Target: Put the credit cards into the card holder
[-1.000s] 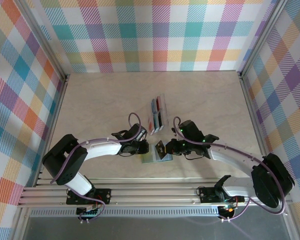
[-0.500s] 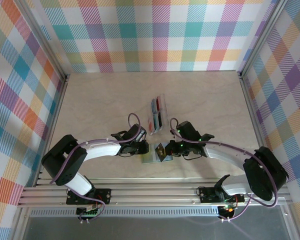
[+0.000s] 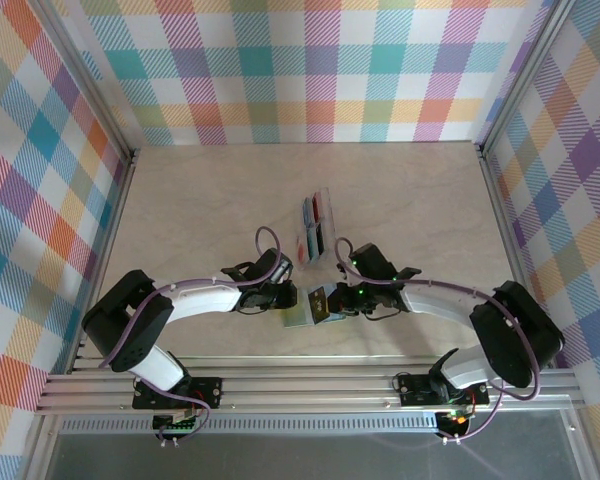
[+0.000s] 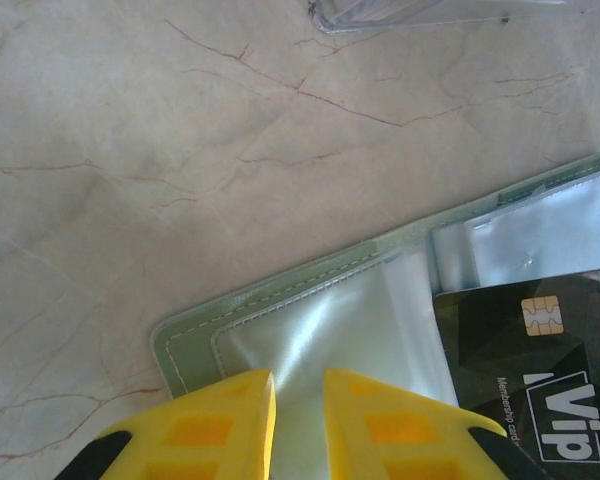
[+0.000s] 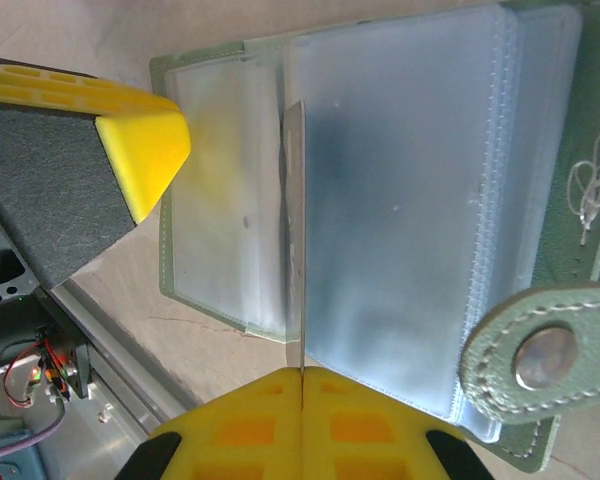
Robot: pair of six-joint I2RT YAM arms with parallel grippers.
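Marbled beige tabletop (image 4: 180,120) carries one green stitched card holder (image 5: 570,100), opened, with glossy clear sleeves (image 5: 410,200). The left fingers (image 4: 210,430) stand apart over it; the right fingers (image 5: 380,420) pinch one thin dark card (image 4: 520,350) against the sleeves.

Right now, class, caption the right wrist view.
Right gripper holds a card edge-on at the clear sleeves of the open card holder.

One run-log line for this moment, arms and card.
left pincer: part open over card holder | right pincer: shut on dark card | card over clear sleeves
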